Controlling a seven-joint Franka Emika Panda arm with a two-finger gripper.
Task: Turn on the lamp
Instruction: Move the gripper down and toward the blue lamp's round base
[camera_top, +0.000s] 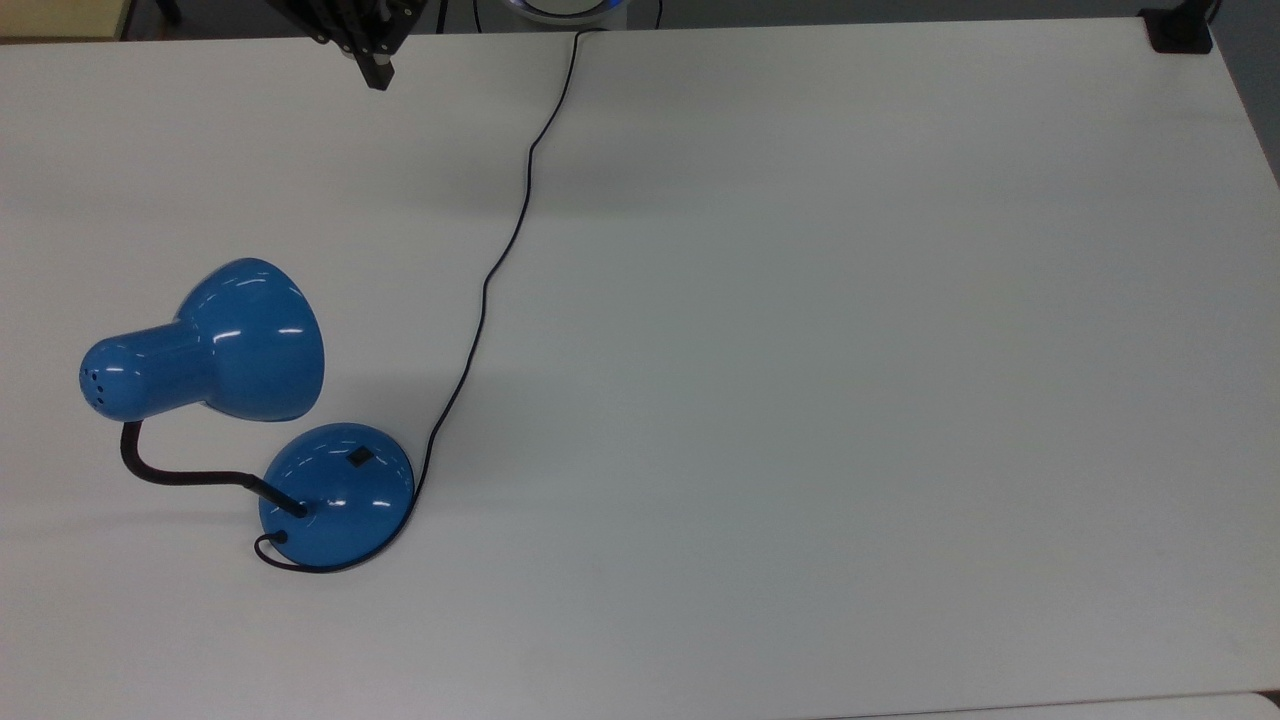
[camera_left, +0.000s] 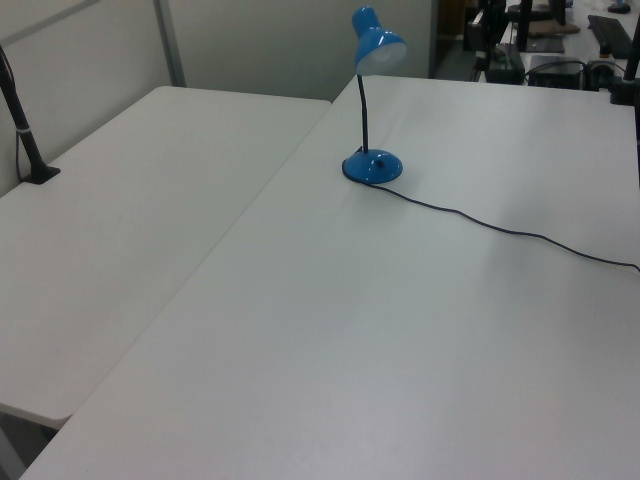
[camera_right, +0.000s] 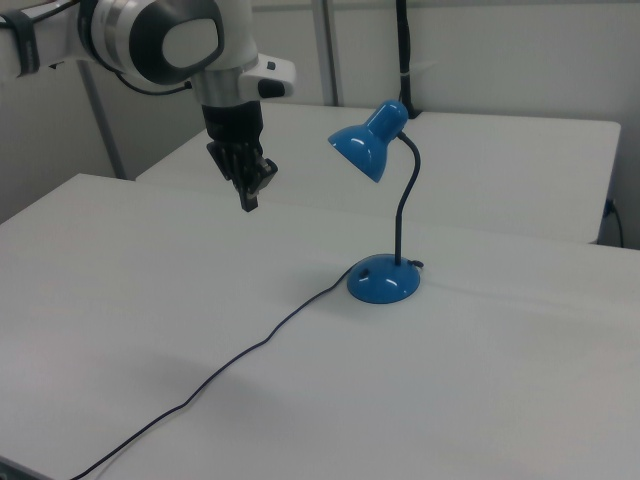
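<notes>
Lamp upright on table, fingers pressed together, well apart from lamp

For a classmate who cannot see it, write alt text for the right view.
A robot arm's shut gripper hangs above a white table, apart from a blue desk lamp on the right view's right. The lamp's thin black cord trails from its base toward the lower left.
</notes>
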